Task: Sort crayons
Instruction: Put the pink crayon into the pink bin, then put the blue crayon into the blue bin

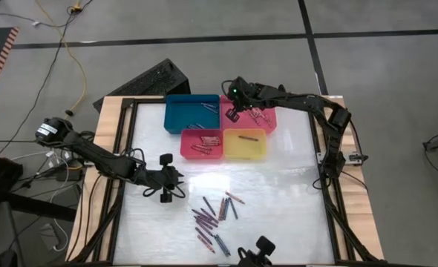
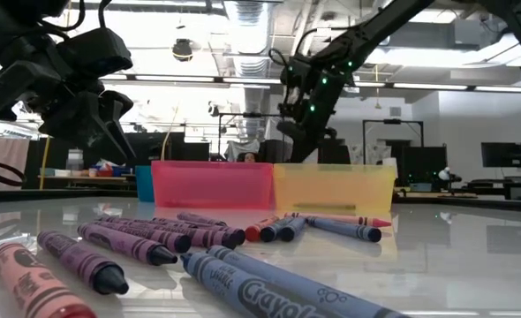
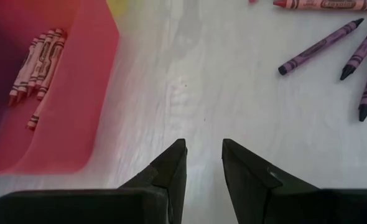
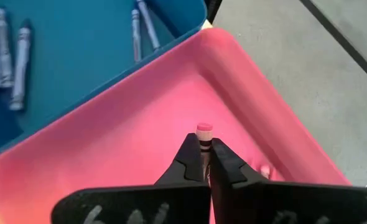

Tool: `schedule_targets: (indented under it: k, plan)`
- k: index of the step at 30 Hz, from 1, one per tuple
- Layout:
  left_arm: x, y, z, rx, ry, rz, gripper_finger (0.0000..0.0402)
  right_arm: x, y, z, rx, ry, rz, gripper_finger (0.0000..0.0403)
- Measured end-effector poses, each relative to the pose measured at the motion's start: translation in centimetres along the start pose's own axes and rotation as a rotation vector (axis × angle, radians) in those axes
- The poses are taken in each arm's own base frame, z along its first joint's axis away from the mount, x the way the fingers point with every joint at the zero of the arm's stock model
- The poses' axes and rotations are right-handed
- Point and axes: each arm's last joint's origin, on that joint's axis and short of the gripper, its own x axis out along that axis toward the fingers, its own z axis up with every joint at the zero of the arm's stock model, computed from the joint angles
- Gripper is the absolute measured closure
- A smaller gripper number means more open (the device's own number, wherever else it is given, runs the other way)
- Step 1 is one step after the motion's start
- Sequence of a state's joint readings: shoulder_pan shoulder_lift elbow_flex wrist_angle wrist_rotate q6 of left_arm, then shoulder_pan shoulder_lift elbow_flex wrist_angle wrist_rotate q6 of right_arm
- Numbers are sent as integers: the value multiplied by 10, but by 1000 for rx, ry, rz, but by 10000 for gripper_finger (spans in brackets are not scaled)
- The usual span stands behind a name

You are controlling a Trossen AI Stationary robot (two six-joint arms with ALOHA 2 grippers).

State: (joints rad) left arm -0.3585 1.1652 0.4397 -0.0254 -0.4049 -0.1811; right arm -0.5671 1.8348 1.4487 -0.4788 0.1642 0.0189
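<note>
Right gripper [image 4: 203, 149]: fingers pinching a pink crayon [image 4: 203, 134], its tip sticking out past the fingertips; held over the pink tray [image 4: 140, 124] at the table's far side.
Pink tray: next to the blue tray [image 4: 78, 68], which holds several blue crayons [image 4: 18, 59].
Left gripper [image 3: 202, 152]: fingers spread a little, nothing between them; low over bare table [image 3: 233, 81] near the table's left side, just beside the red tray [image 3: 84, 81].
Red tray: a bunch of red crayons [image 3: 37, 62] lying inside.
Loose crayons [image 1: 215, 215]: scattered pile on the table's near middle, mostly purple and dark blue, a few red or pink; well apart from the trays.
Yellow tray [image 1: 245, 144]: beside the red tray, in front of the pink one.
</note>
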Motion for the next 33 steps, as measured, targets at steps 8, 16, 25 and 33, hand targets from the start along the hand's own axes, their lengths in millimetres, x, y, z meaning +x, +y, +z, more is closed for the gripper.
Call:
schedule_targets:
  k: [8, 16, 25, 33]
  plan:
    - [0, 0, 0, -5, 2, 0, 307, 30, -3, -16, -2, 97, -14, 397]
    - [0, 0, 0, -6, 2, 1, 307, 48, -6, -24, 17, 145, -35, 395]
    - [0, 0, 0, -6, 2, 2, 307, 48, -11, -25, 26, 151, -50, 346]
    - [0, 0, -1, -3, 7, 3, 307, 42, -10, -22, 23, 161, -38, 337]
